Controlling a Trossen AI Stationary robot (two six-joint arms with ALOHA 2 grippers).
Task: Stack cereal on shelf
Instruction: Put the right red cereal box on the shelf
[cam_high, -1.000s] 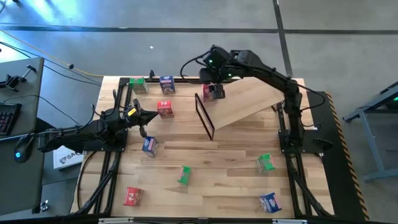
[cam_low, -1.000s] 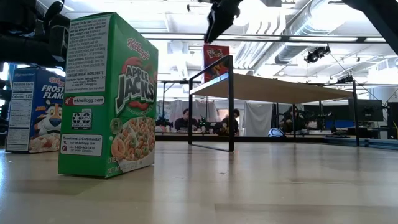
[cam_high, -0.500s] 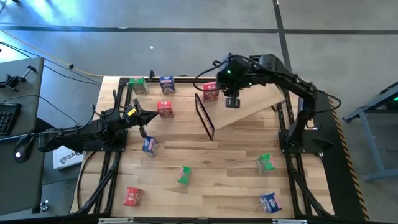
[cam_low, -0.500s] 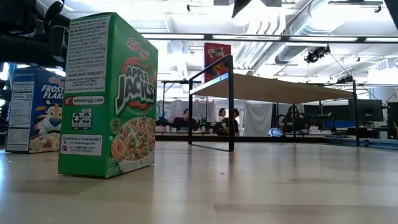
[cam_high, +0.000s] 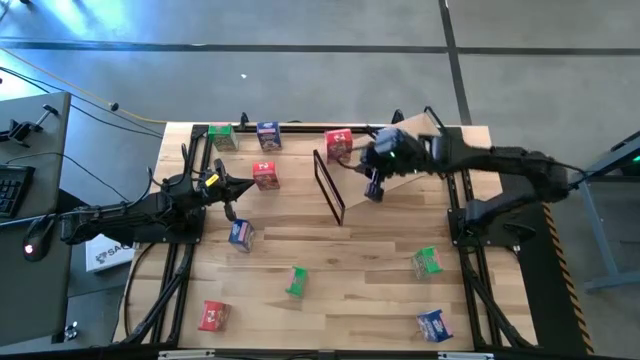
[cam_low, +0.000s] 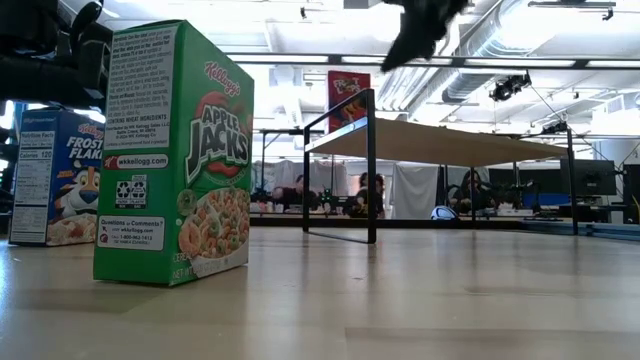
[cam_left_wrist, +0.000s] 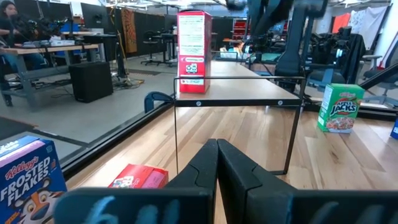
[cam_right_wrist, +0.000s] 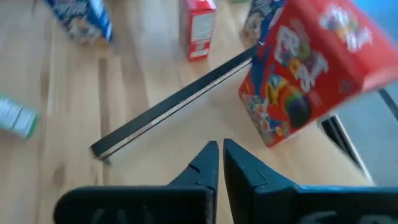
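The shelf (cam_high: 405, 165), a tilted plywood board on a thin black frame (cam_high: 330, 187), stands at the table's far middle. One red cereal box (cam_high: 338, 143) stands upright on its bottom on the shelf's far left end (cam_left_wrist: 191, 50) (cam_right_wrist: 311, 68). My right gripper (cam_high: 374, 190) hangs shut over the shelf, right of and nearer than that box (cam_right_wrist: 219, 155), touching nothing. My left gripper (cam_high: 228, 190) waits shut at the table's left (cam_left_wrist: 217, 163). Several other cereal boxes stand on the tabletop, among them a red one (cam_high: 265, 175) and a blue one (cam_high: 240, 233).
Green (cam_high: 222, 137) and blue (cam_high: 268, 135) boxes stand at the far left edge. Green (cam_high: 296, 281), red (cam_high: 213, 316), green (cam_high: 427, 262) and blue (cam_high: 433, 324) boxes are spread over the near half. In the low view a green box (cam_low: 175, 150) stands close by.
My right gripper has drawn away from the red box on the shelf, going toward the table's right and near edges and sinking, with its wrist rolling. The red box stays upright on the shelf.
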